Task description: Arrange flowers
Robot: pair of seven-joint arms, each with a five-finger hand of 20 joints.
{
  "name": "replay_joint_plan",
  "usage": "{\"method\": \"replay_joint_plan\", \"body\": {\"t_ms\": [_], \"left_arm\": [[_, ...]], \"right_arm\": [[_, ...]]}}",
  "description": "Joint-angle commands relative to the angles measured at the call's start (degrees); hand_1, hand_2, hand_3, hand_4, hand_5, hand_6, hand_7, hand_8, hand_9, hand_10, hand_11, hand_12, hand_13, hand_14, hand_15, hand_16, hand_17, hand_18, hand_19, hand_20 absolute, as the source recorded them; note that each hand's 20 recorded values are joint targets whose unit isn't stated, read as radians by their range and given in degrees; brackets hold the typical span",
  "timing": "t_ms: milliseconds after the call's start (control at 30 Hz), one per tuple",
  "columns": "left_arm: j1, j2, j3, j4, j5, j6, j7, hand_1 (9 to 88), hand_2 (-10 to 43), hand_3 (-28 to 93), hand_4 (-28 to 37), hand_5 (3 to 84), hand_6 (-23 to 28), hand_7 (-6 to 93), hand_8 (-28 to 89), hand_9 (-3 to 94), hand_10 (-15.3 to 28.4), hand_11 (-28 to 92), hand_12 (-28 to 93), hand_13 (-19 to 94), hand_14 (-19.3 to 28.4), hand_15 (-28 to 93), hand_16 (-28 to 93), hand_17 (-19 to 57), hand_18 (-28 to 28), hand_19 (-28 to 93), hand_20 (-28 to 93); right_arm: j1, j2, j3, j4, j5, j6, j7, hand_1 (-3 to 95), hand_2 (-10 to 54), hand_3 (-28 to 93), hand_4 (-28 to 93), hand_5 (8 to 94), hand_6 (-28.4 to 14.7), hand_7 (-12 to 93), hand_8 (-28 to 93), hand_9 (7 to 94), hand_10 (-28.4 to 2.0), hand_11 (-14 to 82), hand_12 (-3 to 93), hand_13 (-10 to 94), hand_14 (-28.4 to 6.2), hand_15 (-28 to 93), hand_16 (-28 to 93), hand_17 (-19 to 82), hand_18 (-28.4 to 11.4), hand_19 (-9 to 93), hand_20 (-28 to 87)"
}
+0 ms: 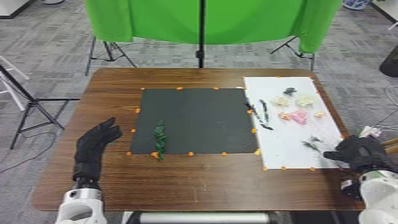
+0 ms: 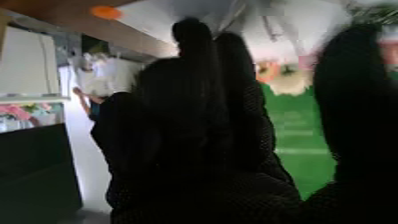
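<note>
Right hand (image 1: 360, 151): fingers extended, thumb apart, at white sheet's (image 1: 282, 154) near right corner. Left hand (image 1: 94, 140): fingers straight, beside dark mat (image 1: 200, 120). Flowers (image 1: 299, 117) on sheet; green stem (image 1: 160, 136) on mat. Brown table (image 1: 195, 192); green cloth (image 1: 147, 20) beyond.

Dark-grey mat (image 1: 197, 120) — white sheet (image 1: 286, 142) — pink flower (image 1: 298, 117)

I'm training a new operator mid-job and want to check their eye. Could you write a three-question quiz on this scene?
1. Which sheet does the long leafy stem mostly lie on, the dark sheet or the white sheet?
2. True or false: the right hand is nearer the pink flower than the left hand is.
3. What lies near the pink flower?
a) a vase
b) cream flowers
c) scissors
Key: 1 dark sheet; 2 true; 3 b
</note>
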Motion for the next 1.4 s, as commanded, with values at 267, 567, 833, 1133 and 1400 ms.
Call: {"method": "replay_joint_plan", "body": {"t_ms": [267,567,833,1133,1400], "left_arm": [[1.3,-0.80,0.49,0.02,0.32,-0.27,-0.96,20.4,5.9,68,-28.3,46.6,4.7,12.7,-7,45.7,14.2,23,11,34,18.5,36,-5,1.0,13.7,17,19],[1.3,-0.65,0.64,-0.08,0.36,-0.88,-1.27,20.2,5.9,68,-28.3,46.7,4.7,12.7,-7,45.9,14.2,23,11,34,18.5,36,-5,0.9,13.7,17,19],[-0.9,0.18,1.16,0.94,0.84,-3.27,-2.49,20.2,5.8,68,-28.3,46.7,4.7,12.6,-7,45.8,14.2,23,11,34,18.5,36,-5,0.9,13.6,17,19],[-0.8,0.78,0.87,0.86,0.83,-3.42,-2.88,20.2,5.7,68,-28.3,46.7,4.7,12.5,-7,45.8,14.2,23,12,34,18.6,36,-5,0.7,13.8,17,19],[-0.1,0.06,1.21,0.65,1.14,-4.31,-3.60,20.2,5.5,68,-28.3,46.6,4.8,12.3,-6,45.8,14.2,23,12,34,18.7,36,-5,0.7,13.8,17,19]], "right_arm": [[2.2,0.0,-3.2,-1.6,-4.0,14.9,0.9,58.7,-9.5,60,-24,83.0,2.1,28,8,88.5,-8.9,32.0,40.0,87,-3.5,66,33,63,-13.1,93,60],[17.0,-7.1,-19.2,-9.1,3.3,19.4,0.8,58.2,-9.5,61,-23,83.8,1.6,28,9,88.9,-9.4,33.7,38.8,87,-3.3,66,33,64,-13.0,93,60],[30.2,-17.3,-37.7,-1.5,7.2,17.8,-1.7,58.7,-9.5,59,-21,83.7,1.1,27,9,88.8,-9.4,34.1,38.2,87,-3.4,65,34,64,-12.8,93,60],[39.1,-21.9,-49.7,8.1,11.0,16.1,-2.5,58.9,-9.5,59,-21,84.0,1.1,27,10,89.0,-9.4,34.3,37.6,88,-3.1,65,33,65,-12.7,93,60],[42.7,-24.2,-53.9,14.0,12.3,15.5,-1.6,58.5,-9.5,59,-21,83.8,1.0,27,10,88.9,-9.3,34.1,37.6,89,-2.8,64,33,65,-12.5,93,60]]}}
